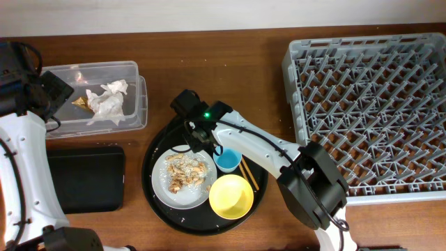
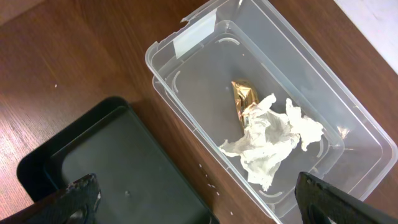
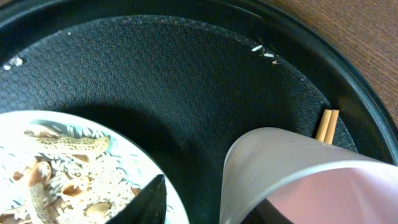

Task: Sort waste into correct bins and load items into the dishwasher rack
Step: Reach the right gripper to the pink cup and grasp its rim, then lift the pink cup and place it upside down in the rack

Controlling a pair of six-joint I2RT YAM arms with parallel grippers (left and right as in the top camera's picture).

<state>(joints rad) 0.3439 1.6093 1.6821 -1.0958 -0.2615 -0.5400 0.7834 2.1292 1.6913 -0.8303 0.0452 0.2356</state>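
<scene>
overhead view: the clear rectangular plastic tub [image 1: 132,70] held a crumpled white tissue [image 1: 108,103] and a small shiny gold-brown wrapper [image 2: 244,99]. beside it lay the shallow black rectangular tray [image 1: 83,178]. on the large round textured black tray [image 3: 186,81], a grey-white round plate [image 1: 162,189] carried beige crumbly food scraps [image 1: 187,172], near a small blue cup [image 1: 227,160] and a smooth yellow bowl [image 1: 231,196]. the left gripper [image 2: 199,202] was spread wide. the right gripper [image 1: 198,136] showed one finger just beside the small blue cup [image 3: 298,180]; if it pinched, i could not tell.

Soft, even light across my feeds.
The blue cup [image 3: 283,171] blurs up close; faint glare rides the clear tub [image 2: 155,62] rim.
</scene>
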